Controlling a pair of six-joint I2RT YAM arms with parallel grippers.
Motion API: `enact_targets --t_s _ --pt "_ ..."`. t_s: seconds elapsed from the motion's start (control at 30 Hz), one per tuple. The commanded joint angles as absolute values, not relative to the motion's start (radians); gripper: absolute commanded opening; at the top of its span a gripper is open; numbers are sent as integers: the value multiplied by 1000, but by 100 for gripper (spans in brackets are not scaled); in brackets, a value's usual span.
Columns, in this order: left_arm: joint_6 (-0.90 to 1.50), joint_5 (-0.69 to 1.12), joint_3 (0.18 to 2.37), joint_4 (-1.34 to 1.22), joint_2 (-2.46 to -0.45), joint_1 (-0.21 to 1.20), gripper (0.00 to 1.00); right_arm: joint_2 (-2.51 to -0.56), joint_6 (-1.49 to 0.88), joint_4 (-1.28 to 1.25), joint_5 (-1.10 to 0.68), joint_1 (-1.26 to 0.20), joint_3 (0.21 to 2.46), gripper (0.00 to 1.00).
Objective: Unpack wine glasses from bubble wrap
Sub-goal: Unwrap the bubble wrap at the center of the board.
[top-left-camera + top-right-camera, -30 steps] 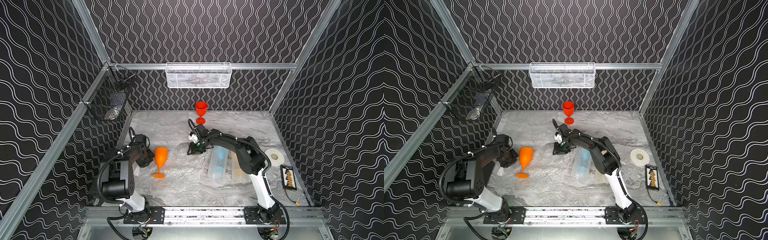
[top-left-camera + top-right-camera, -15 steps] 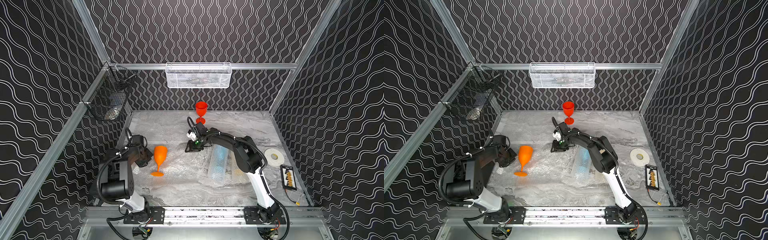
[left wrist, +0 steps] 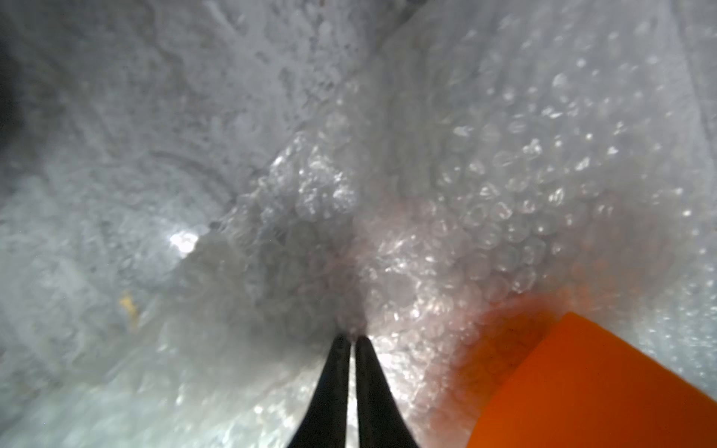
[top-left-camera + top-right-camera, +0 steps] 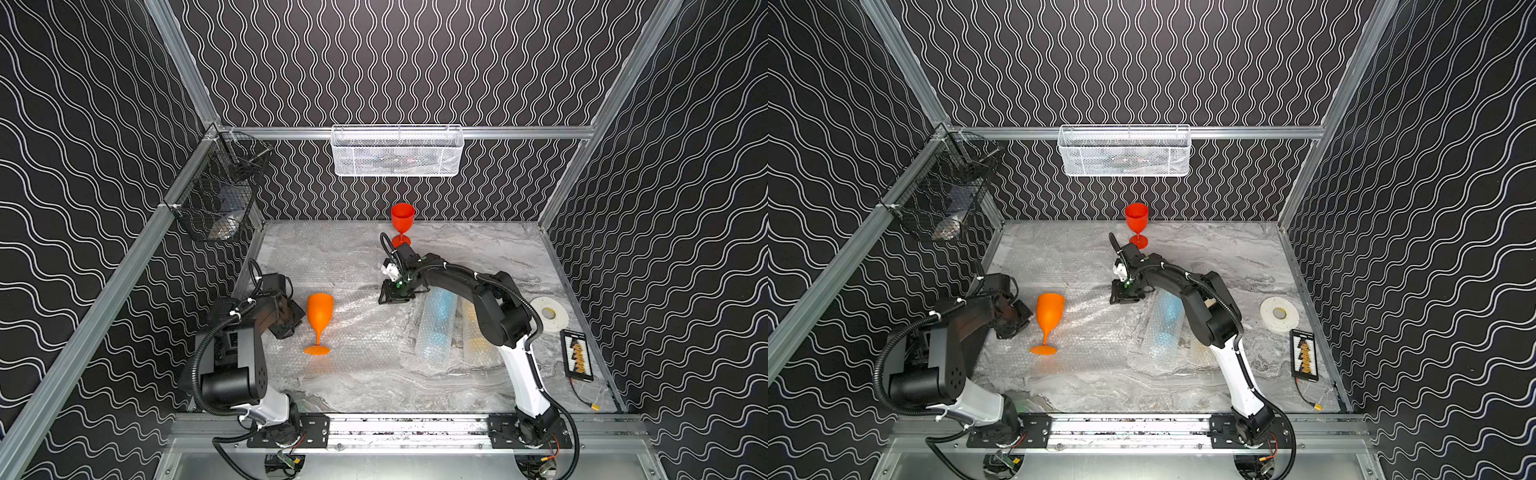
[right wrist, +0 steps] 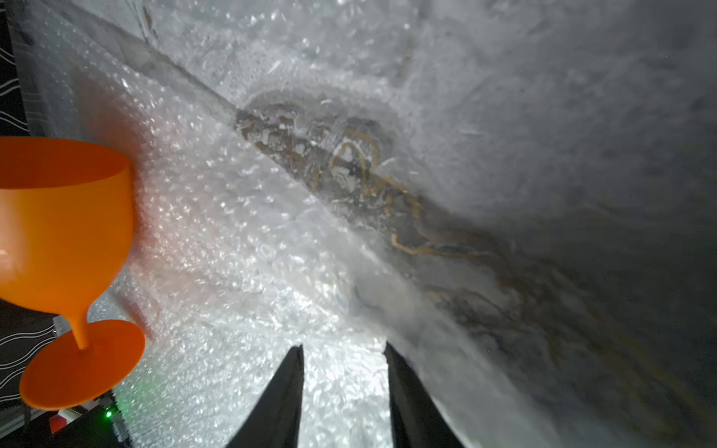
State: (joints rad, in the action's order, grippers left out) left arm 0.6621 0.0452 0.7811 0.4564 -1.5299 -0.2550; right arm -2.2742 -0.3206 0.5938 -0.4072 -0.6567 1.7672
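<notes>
An orange wine glass (image 4: pixel 320 311) (image 4: pixel 1049 313) stands upright on a flat sheet of bubble wrap (image 4: pixel 361 316). My left gripper (image 3: pixel 351 337) sits just left of it (image 4: pixel 291 324), shut on a bunched edge of that sheet. A red wine glass (image 4: pixel 402 218) stands bare at the back. A light blue one (image 4: pixel 438 324) and a yellow one (image 4: pixel 478 332) lie side by side, each inside a tube of wrap. My right gripper (image 5: pixel 343 347) hovers low over the sheet's far edge (image 4: pixel 388 299), beside the blue tube's end. It is open, with wrap showing between its fingers.
A white mesh basket (image 4: pixel 397 151) hangs on the back wall and a black wire basket (image 4: pixel 216 203) on the left rail. A tape roll (image 4: pixel 548 313) and a small black device with a cable (image 4: pixel 577 355) lie at the right. Another flat wrap sheet (image 4: pixel 316 249) lies at the back left.
The right gripper shifted slightly left and came back, and its jaws stand a touch wider. The left gripper and the orange glass have hardly moved.
</notes>
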Motion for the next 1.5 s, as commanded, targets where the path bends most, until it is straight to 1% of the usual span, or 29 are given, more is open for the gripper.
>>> enact_targets --t_s 0.0,0.13,0.3,0.63,0.97,1.47 --pt "660 15 814 505 -1499 -258 15 -2239 -310 625 -400 -656 1780 39" --pt "650 -15 874 535 -1510 -258 20 -2211 -311 623 -405 -651 1776 40" --pt "674 -26 916 507 -1543 -258 21 -2183 -314 606 -421 -649 1751 40" --pt "711 0 987 451 -1686 -252 21 -2145 -309 589 -436 -643 1715 40" --pt "722 -90 1019 463 -1785 -256 20 -2123 -308 576 -446 -635 1689 40" --pt "714 -145 1079 494 -1810 -264 19 -2101 -308 566 -453 -630 1669 40"
